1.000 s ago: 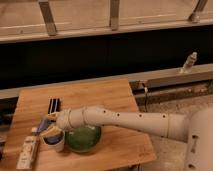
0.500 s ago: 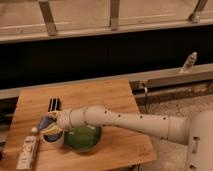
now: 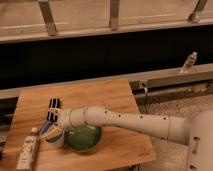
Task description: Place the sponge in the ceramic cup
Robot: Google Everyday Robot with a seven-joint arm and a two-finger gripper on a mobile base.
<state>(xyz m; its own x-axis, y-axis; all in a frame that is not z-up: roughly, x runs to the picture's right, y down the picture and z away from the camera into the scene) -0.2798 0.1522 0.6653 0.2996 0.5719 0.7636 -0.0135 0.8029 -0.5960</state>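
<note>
The tool [image 3: 52, 125] is positioned above the ceramic cup [image 3: 55, 138], at the sponge [image 3: 46, 128]; it is open, not gripping.

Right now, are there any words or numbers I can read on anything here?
No text reads clearly anywhere.
White packet at front left: markings too blurred to read.
Bottle at far right: too small to read.
The pincer sits over the cup; no writing shows on either.

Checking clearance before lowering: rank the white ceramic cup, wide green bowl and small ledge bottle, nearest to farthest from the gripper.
Gripper hangs over the wooden table, front left.
1. White ceramic cup, just beneath it.
2. Wide green bowl, beside the cup.
3. Small bottle, far back right.
</note>
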